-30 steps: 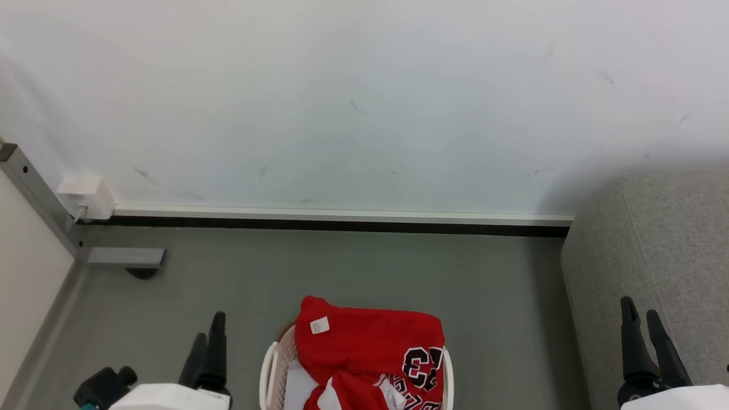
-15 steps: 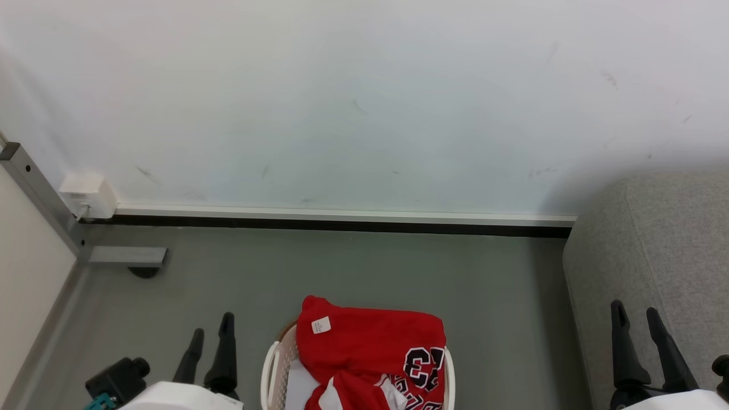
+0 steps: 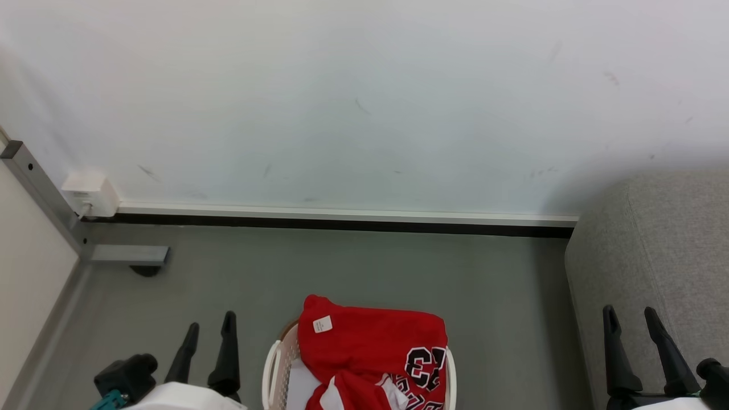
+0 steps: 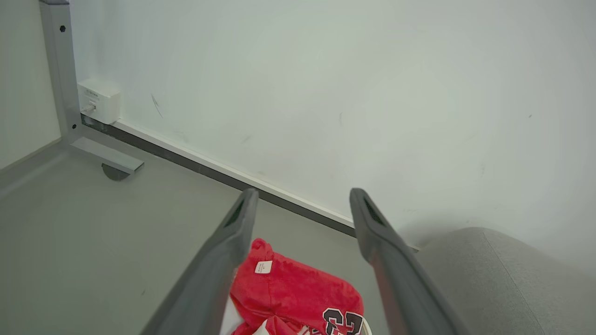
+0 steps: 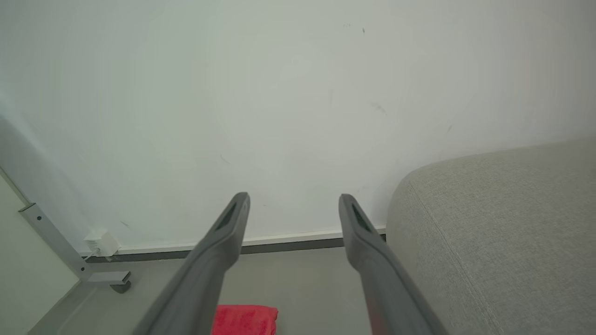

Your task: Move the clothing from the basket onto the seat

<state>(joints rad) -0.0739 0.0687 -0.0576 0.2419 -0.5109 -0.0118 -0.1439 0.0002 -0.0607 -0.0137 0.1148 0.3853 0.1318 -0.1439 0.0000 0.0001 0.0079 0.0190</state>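
Grey floor below the white wall is occupied by the laundry basket, where the red 23 jersey is heaped, judged soft, light and best pinched at its raised fold by the tag, while left tool and right tool are held spread and empty.

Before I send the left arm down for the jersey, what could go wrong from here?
The jersey drapes over the basket's rim, so lifting it may drag or tip the basket. A pale cloth lies beneath it; a deep pinch could take both. The left fingers stand beside the basket, not over it, and could strike the rim.
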